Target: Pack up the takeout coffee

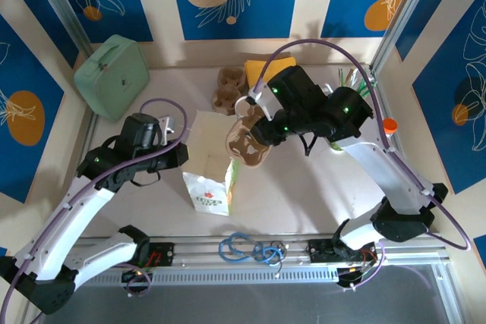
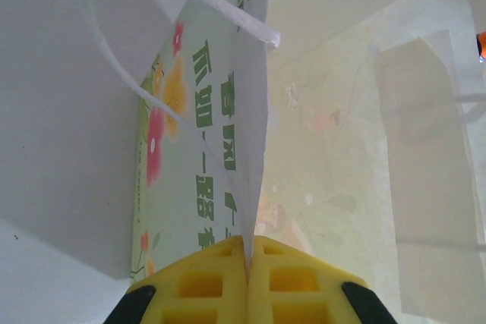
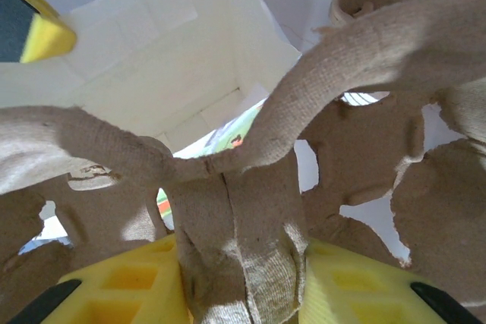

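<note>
Two risks stand out. The right hand [image 3: 243, 282], part-closed on the centre rib of the pulp carrier [image 3: 364, 51], hangs it at the mouth of the paper bag [image 1: 206, 187] in mid-frame — a corner may snag the rim and fold it. The left hand [image 2: 248, 259], pinched shut on the bag's wall, may tear or tip it. Bag and carrier wells look empty; where the takeout coffee stands I cannot tell.

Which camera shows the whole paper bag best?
The top external view: the paper bag stands there whole, mouth open. The left wrist view shows its printed side and a handle, close up. The right wrist view peeks into its inside, past the cardboard cup holder.
</note>
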Robot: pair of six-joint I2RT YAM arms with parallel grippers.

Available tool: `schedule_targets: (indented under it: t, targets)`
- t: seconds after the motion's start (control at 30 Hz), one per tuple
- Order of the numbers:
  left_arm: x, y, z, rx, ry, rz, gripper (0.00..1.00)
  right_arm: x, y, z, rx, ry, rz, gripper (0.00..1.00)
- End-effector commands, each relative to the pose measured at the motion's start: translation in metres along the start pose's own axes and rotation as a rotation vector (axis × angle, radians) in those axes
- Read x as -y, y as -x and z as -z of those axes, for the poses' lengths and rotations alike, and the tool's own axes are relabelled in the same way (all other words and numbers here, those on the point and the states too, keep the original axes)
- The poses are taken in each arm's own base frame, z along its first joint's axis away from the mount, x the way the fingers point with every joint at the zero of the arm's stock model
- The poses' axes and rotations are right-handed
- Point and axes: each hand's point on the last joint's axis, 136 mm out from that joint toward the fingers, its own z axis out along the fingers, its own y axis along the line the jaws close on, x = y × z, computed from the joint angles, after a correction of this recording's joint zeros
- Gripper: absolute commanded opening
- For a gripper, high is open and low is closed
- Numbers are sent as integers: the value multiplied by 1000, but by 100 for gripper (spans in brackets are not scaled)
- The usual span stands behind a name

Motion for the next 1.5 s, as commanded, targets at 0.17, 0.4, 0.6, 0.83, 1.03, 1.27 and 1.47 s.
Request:
schedule_targets:
  t: [0.17, 0.4, 0.6, 0.83, 1.03, 1.27, 1.47]
  targets:
    - [9, 4, 4, 33, -40, -45, 13, -7, 23, -11, -17, -31, 103, 35]
    - [15, 11, 31, 67, -39, -52, 42, -19, 39, -32, -48, -81, 213, 36]
    - [15, 20, 66, 161, -19, -57, 46, -26, 45, -50, -89, -127, 281, 36]
    - [-7, 19, 90, 226, 88, -79, 50, -32, 47, -67, -110, -171, 342, 36]
    - [-15, 22, 105, 300, 111, -87, 51, -39, 48, -84, -136, -223, 390, 36]
    - [-17, 22, 108, 319, 119, -93, 51, -49, 39, -105, -193, -253, 440, 38]
    - [-20, 21, 104, 318, 126, -90, 51, -58, 26, -113, -241, -248, 446, 38]
